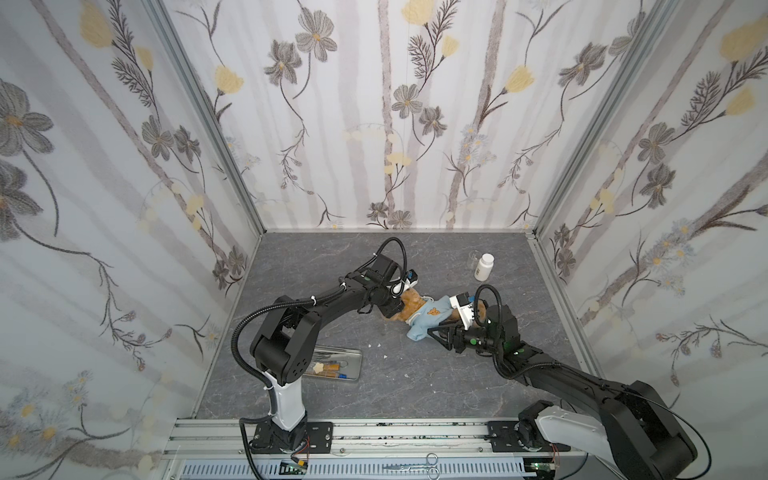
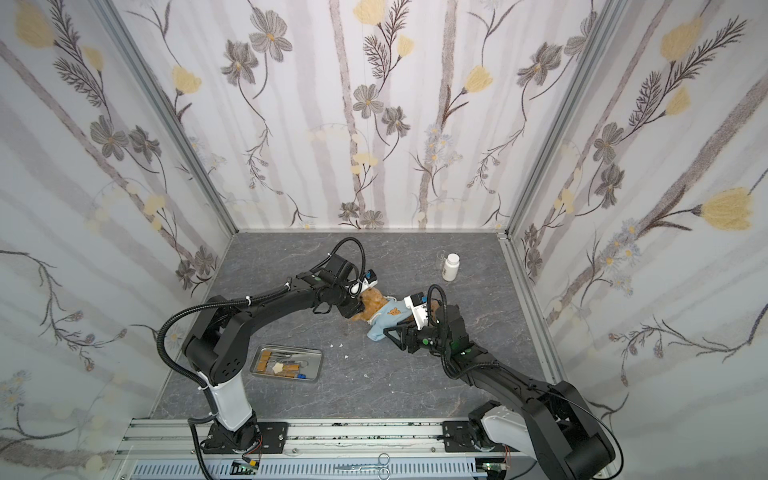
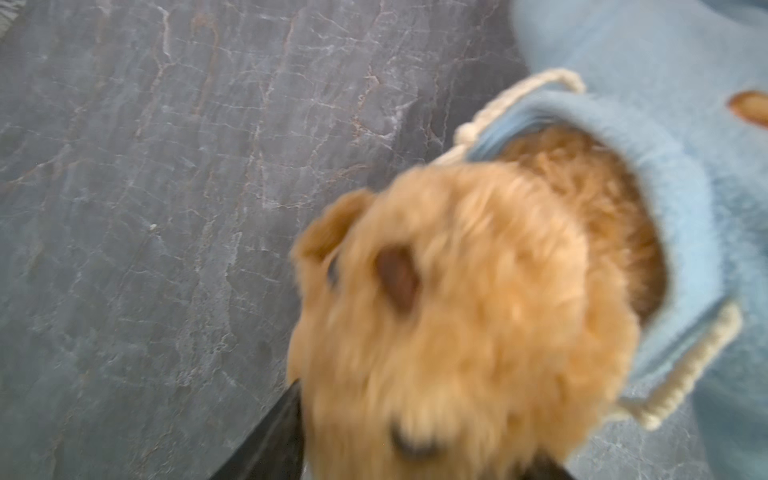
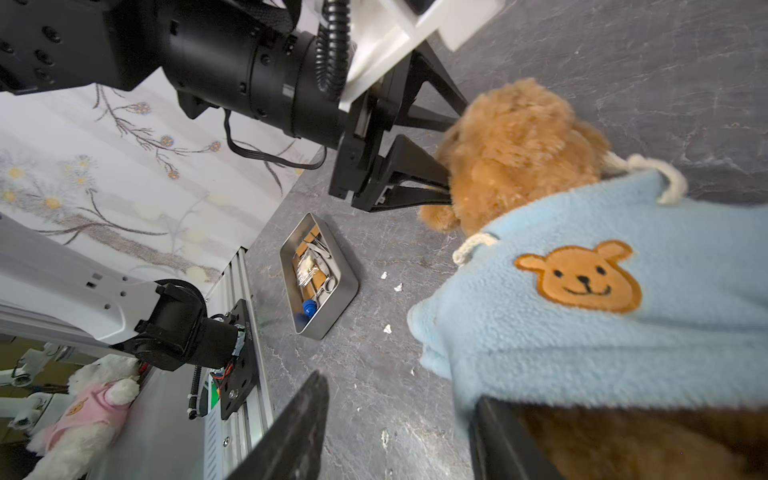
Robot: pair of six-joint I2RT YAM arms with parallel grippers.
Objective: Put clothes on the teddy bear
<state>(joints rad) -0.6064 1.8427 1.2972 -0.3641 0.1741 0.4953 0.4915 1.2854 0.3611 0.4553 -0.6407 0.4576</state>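
Right wrist view had the teddy bear (image 4: pixel 519 158) lying in the middle of the table (image 4: pixel 623 62), head left between the spread jaws of the left gripper (image 4: pixel 451 153), right gripper (image 4: pixel 399 386) gaping empty by the blue shirt (image 4: pixel 519 353), and it looked light and squishy, so I'd pinch the torso through the fleece.

The teddy bear (image 1: pixel 410 306), golden-brown and curly-furred, lies near the middle of the grey marbled tabletop (image 1: pixel 415 374). Its head pokes out of the cream-corded neck of a light blue fleece shirt (image 1: pixel 430 321) bearing 1 orange bear-face emblem (image 4: pixel 577 276). Brown fur shows beyond the hem.
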